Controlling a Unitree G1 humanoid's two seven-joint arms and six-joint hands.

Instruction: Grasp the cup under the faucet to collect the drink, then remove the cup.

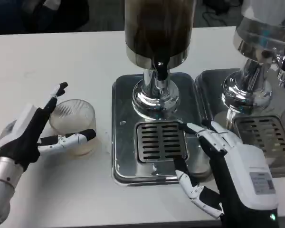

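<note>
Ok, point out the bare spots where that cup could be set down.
Bare table left of and behind the cup, and along the near edge before the tray. The drip grate under the faucet is free; the right hand crowds its right side.

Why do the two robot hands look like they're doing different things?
The left robot hand holds its fingers open beside the clear ribbed plastic cup on the white table. The right robot hand holds nothing, fingers spread over the shiny metal drip tray. Both have white backs and black-and-white fingers.
</note>
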